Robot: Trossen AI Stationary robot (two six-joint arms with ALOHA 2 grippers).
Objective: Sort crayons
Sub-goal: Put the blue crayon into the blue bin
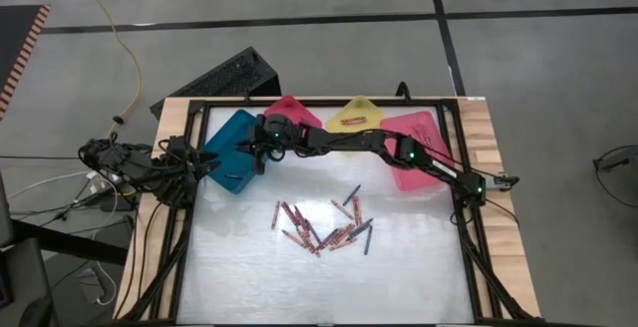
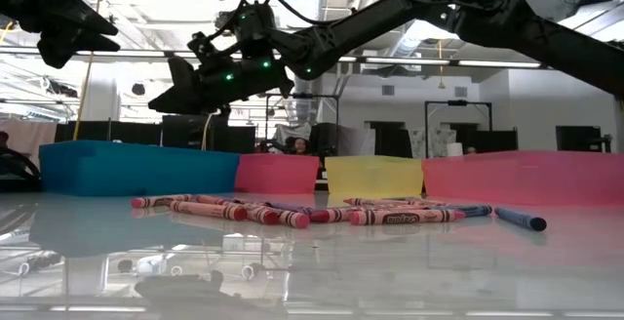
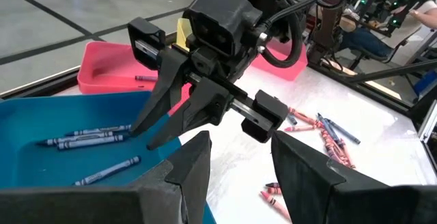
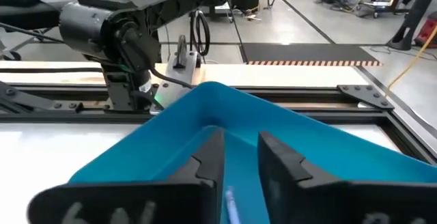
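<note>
Your right gripper point(image 3: 160, 125) hangs over the teal bin point(image 1: 231, 153), fingers parted and empty, blue crayons point(image 3: 85, 139) lying in the bin just below the fingertips. The remaining crayons point(image 1: 319, 229) lie well away on the table. Drop lower and you likely clip the bin wall. Your left gripper point(image 3: 239, 166), fingers apart, sits close enough to collide.

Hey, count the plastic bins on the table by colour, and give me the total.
Teal bin: 1
Pink bins: 2
Yellow bin: 1
Total: 4
</note>
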